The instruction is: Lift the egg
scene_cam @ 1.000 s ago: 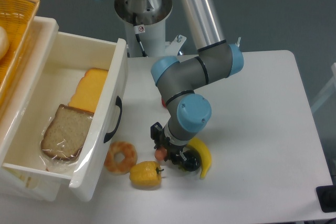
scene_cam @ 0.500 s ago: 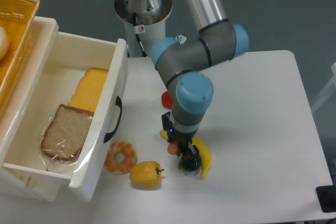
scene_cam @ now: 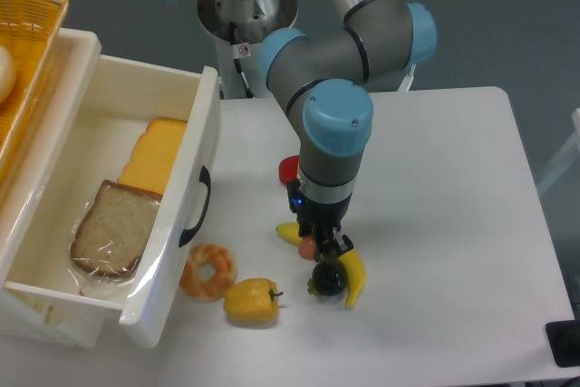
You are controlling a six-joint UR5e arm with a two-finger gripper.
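Note:
The small pinkish-brown egg (scene_cam: 309, 246) is held between the fingers of my gripper (scene_cam: 315, 246), which is shut on it and has it lifted above the table. The gripper hangs from the grey and blue arm, pointing down over the middle of the white table (scene_cam: 453, 224). Just below the egg lie a dark round fruit (scene_cam: 327, 279) and a yellow banana (scene_cam: 352, 275). Much of the egg is hidden by the fingers.
A glazed doughnut (scene_cam: 208, 271) and a yellow pepper (scene_cam: 251, 302) lie left of the gripper. A red object (scene_cam: 288, 169) peeks out behind the arm. The open white drawer (scene_cam: 172, 224) at left holds wrapped bread (scene_cam: 113, 228) and cheese (scene_cam: 154, 155). A wicker basket (scene_cam: 27, 52) stands at far left.
The gripper has risen from the table with the egg and shifted right. The arm's wrist has swung upward and the dark fruit now shows below it.

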